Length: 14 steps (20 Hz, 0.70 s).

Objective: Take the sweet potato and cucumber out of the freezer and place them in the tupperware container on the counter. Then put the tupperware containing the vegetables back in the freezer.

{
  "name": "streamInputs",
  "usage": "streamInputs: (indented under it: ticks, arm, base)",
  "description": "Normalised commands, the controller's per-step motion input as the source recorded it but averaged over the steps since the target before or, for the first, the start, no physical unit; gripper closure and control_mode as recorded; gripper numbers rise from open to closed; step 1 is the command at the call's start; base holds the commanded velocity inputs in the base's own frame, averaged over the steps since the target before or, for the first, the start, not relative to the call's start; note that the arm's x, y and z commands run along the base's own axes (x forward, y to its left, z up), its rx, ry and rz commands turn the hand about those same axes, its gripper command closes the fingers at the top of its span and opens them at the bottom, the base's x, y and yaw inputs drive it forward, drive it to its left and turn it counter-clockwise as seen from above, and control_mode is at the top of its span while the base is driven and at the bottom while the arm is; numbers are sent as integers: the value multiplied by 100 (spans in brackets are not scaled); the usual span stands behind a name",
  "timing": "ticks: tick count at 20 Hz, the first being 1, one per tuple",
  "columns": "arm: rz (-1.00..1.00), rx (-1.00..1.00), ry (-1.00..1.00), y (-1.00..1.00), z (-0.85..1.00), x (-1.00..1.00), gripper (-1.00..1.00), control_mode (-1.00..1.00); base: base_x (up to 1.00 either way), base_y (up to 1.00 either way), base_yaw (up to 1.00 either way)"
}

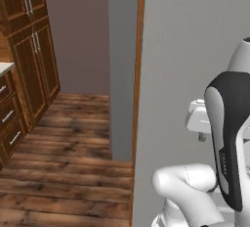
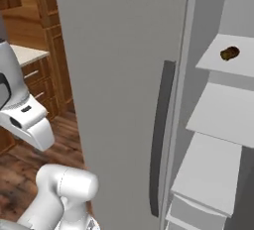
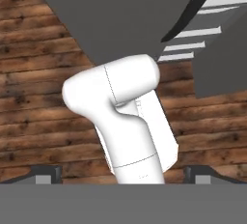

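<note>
Freezer (image 2: 124,75) door ajar for access; 1 sweet potato (image 2: 229,53) on upper shelf; our gripper (image 3: 123,175) spread, empty.

The left base view looks forward, close along the freezer (image 1: 195,50) door's outer face toward the far wooden floor (image 1: 63,172). The right base view faces its inner shelves. The hand view looks down at floor and door.
</note>
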Motion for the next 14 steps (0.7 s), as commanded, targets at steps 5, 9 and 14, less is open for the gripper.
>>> streamInputs:
  ticks: [5, 9, 14]
  arm:
    - [0, 0, 0, 0, 0, 0, -100, 100]
    - [0, 0, 0, 0, 0, 0, -100, 100]
    - [0, 0, 0, 0, 0, 0, -100, 100]
  base:
    - [0, -65, 12]
    - [0, -68, 0]
    - [1, -65, -8]
